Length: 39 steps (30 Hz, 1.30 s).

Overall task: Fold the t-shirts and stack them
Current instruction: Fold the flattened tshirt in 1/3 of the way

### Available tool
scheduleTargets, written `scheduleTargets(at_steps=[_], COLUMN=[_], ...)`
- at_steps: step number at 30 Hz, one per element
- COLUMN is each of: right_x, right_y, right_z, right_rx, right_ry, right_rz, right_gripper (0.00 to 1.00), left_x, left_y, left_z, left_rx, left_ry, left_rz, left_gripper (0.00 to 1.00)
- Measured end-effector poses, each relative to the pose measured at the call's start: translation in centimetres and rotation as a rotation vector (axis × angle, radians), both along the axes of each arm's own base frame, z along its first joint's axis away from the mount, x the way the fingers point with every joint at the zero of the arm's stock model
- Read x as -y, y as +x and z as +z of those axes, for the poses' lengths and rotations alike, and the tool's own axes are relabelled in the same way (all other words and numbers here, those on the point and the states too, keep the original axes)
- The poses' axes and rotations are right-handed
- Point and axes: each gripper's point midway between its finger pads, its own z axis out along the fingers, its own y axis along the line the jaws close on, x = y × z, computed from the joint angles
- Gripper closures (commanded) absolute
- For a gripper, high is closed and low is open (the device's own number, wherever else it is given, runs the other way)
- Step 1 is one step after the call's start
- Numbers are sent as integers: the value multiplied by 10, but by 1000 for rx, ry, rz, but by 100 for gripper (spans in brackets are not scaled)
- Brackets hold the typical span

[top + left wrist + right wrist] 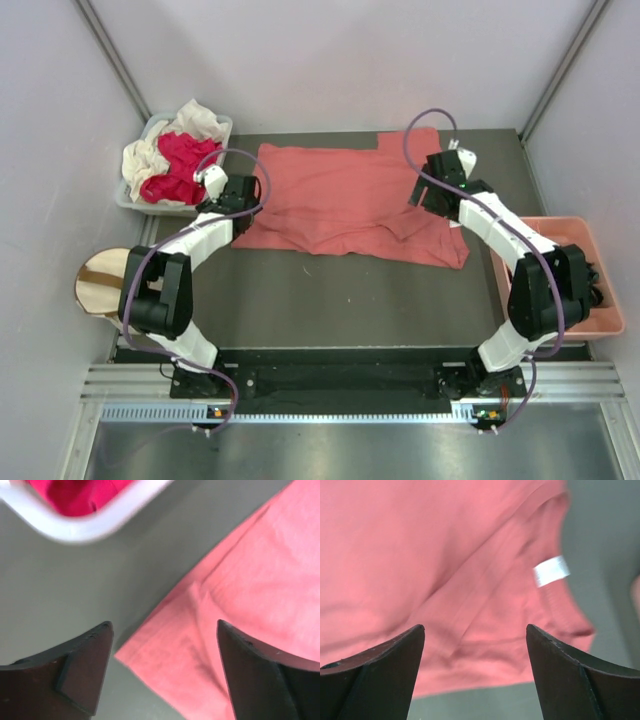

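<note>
Farthest left of the pink shirt (pixel 340 195), a round bin (pixel 100 283) sits at the table's (pixel 330 300) left edge, well apart from the shirt. Beyond it, off the pink shirt's far left corner, a pale basket (pixel 222 124) holds the cream shirt (pixel 150 152) and the red shirt (pixel 180 165), both bunched up and spilling over its rim.

The left gripper (pixel 162 625) hangs over the pink shirt's left near corner, between the basket and the cloth. Its fingers (pixel 85 665) are spread wide and grip nothing; the hem lies loose below them. The wrist view is blurred, so whether the tips touch the cloth is unclear.

The pink shirt lies spread across the far half of the table, between the two grippers. It is mostly flat, with wrinkles along its near edge and a rumpled fold toward its right near corner.

The right gripper (pixel 475 627) hangs over the shirt's right end, above the neck area, where a small white label (pixel 551 571) shows. Its fingers (pixel 570 675) are also apart, with nothing pinched between them.

Right of the shirt, a pink tray (pixel 600 322) sits at the table's right edge, near the shirt but not touching it.
</note>
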Motion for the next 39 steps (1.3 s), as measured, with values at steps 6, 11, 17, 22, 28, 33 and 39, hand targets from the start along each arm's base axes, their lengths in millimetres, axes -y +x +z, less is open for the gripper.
scheduleTargets(at_steps=[6, 11, 17, 22, 28, 33, 39], right_x=[-49, -63, -75, -80, -86, -88, -87], right_y=[-27, -34, -34, -31, -38, -42, -45], right_z=[-21, -37, -54, -67, -76, -81, -88], right_rx=[-62, -92, -114, -135, -153, -163, -176], right_ry=[69, 109, 147, 167, 176, 184, 185], right_rz=[153, 187, 205, 208, 217, 215, 206], right_gripper=[23, 37, 48, 52, 55, 55, 55], left_x=[10, 13, 14, 15, 15, 15, 14], left_y=[-21, -32, -35, -36, -36, -36, -36], left_z=[-19, -33, -32, -30, -30, -30, -30], left_rx=[-46, -83, -80, -75, -75, -75, -75], left_ry=[-25, -42, -47, -48, -47, -47, -46], left_rz=[-37, -51, -58, -59, -59, -59, -57], left_gripper=[1, 1, 1, 1, 1, 1, 1])
